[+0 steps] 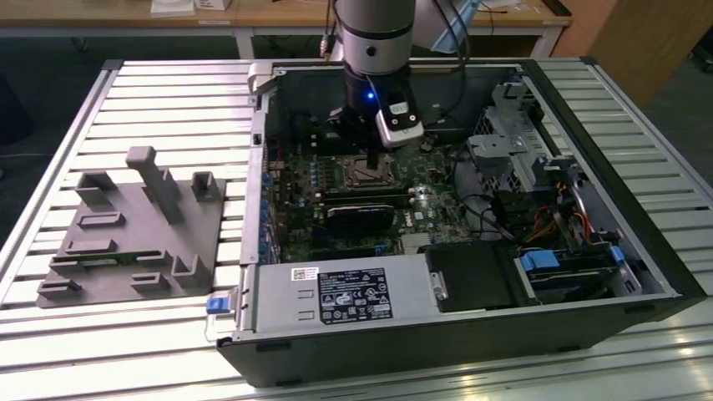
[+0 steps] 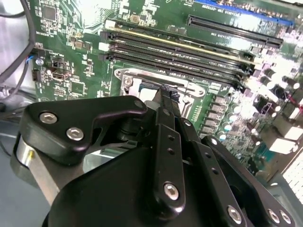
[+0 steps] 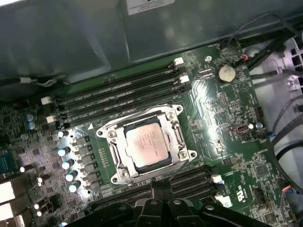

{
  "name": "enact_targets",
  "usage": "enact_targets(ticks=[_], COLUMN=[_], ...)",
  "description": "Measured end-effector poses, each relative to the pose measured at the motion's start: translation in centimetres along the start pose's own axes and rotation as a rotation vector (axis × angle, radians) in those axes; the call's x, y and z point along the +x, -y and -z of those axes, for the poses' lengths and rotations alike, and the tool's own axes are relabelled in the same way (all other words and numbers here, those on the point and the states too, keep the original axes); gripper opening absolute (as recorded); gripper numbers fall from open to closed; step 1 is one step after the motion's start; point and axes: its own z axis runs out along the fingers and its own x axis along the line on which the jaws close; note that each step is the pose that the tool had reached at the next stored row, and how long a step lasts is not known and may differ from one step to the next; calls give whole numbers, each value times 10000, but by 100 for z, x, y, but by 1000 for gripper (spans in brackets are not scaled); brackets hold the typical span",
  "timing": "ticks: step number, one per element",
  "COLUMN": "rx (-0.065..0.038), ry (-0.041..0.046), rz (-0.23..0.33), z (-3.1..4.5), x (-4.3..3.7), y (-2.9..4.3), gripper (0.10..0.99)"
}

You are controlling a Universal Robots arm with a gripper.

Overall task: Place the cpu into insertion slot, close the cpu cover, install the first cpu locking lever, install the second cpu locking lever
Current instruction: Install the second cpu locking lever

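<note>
- Your arm (image 1: 373,33) reaches down into the open computer case (image 1: 446,334) on the slatted counter (image 1: 167,92).
- The tool (image 1: 371,157) hangs just above the insertion slot (image 1: 368,174).
- A grey fixture block (image 1: 134,234) sits beside the case on the exterior view's left.

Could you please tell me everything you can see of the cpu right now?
The cpu is a small flat square chip with a pale silver-beige metal top. It lies flat in the insertion slot on the green board, framed by the silvery cpu cover, which is down around it. The gripper hangs above the slot, not touching the chip.
</note>
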Motion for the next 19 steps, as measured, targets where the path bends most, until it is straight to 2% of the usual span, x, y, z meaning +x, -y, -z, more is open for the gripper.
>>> enact_targets(ticks=[12, 19], rx=[-80, -193], ry=[-49, -89], rz=[975, 1333], z=[-130, -224], x=[26, 113], y=[68, 138], gripper=[106, 106])
